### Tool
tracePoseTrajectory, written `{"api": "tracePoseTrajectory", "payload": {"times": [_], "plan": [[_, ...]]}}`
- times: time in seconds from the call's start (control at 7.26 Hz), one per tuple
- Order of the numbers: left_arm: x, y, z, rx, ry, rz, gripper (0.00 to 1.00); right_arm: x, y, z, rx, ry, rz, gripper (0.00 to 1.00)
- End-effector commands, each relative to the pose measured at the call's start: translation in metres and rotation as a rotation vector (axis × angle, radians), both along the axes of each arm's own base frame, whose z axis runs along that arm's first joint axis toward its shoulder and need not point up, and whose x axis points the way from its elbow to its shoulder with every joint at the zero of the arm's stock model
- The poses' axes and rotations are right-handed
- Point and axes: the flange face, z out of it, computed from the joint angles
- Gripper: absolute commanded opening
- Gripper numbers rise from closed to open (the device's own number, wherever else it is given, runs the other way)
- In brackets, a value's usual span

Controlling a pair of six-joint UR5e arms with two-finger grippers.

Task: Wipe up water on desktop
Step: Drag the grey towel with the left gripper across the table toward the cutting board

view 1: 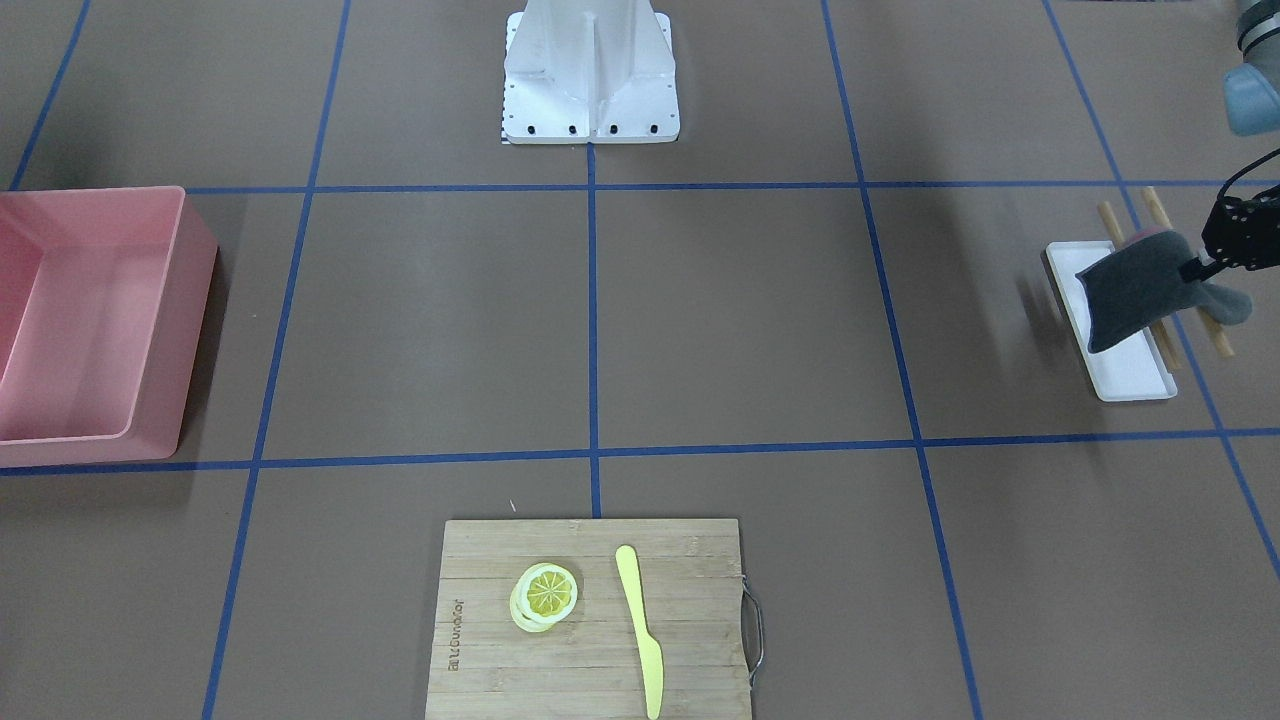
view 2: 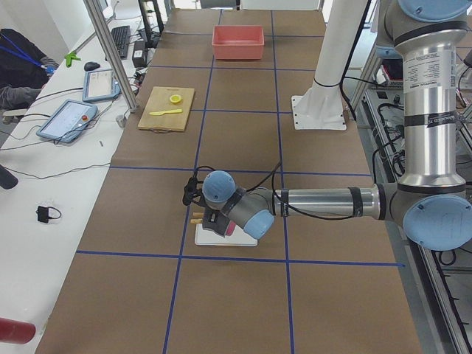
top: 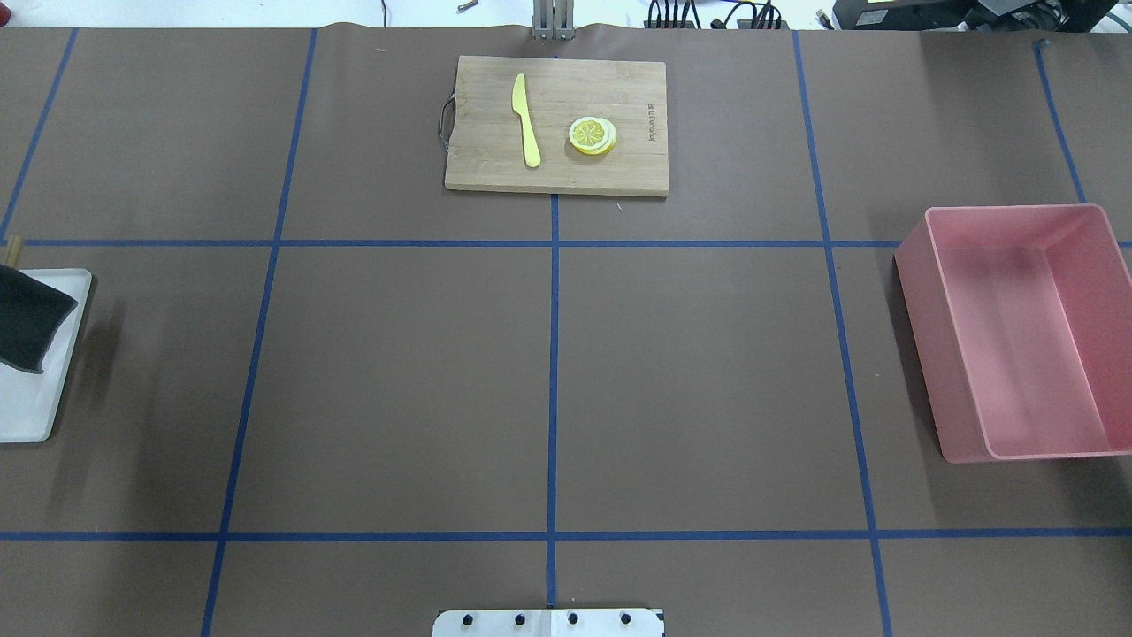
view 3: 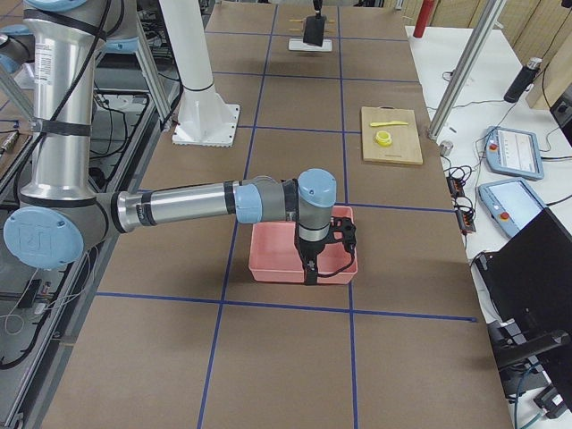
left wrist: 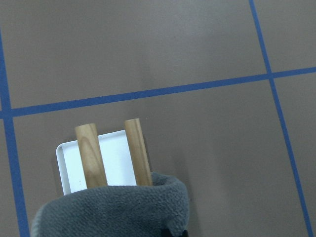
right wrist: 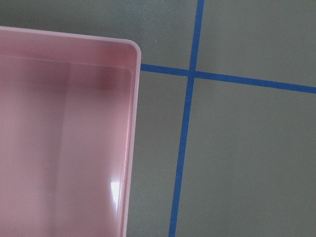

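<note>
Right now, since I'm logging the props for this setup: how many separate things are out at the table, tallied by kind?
Pink bin: 1
White tray: 1
Grey cloth: 1
Wooden rods: 2
Bamboo cutting board: 1
Yellow knife: 1
Lemon-slice stack: 1
Total: 8. A pinkish bit behind the cloth is unclear and is not counted.

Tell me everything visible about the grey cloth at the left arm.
The grey cloth is a dark, fuzzy, towel-like piece, folded and crumpled. The left gripper pinches one edge, so it hangs tilted over the white tray and the two wooden sticks. Whether its lower corner touches the tray cannot be told.
</note>
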Motion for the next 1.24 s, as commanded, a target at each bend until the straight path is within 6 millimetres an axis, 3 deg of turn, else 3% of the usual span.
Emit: {"api": "tracePoseTrajectory", "payload": {"times": [0.0, 0.28, 0.55, 0.96, 1.1], "plan": [[-0.010, -0.016, -0.015, -0.006, 0.009, -0.031, 0.00, 0.000, -0.001, -0.001, 0.001, 0.000, 0.000, 1.00], [-0.009, -0.042, -0.050, -0.062, 0.035, -0.092, 0.00, -0.002, -0.011, -0.017, 0.035, -0.009, 0.001, 1.00], [-0.004, -0.071, -0.105, -0.154, 0.097, -0.176, 0.00, -0.004, -0.025, -0.033, 0.066, -0.016, 0.002, 1.00], [0.005, -0.089, -0.169, -0.265, 0.154, -0.315, 0.00, -0.009, -0.054, -0.075, 0.119, -0.044, 0.033, 1.00], [0.023, -0.091, -0.192, -0.298, 0.177, -0.328, 0.00, -0.009, -0.059, -0.083, 0.135, -0.047, 0.034, 1.00]]}}
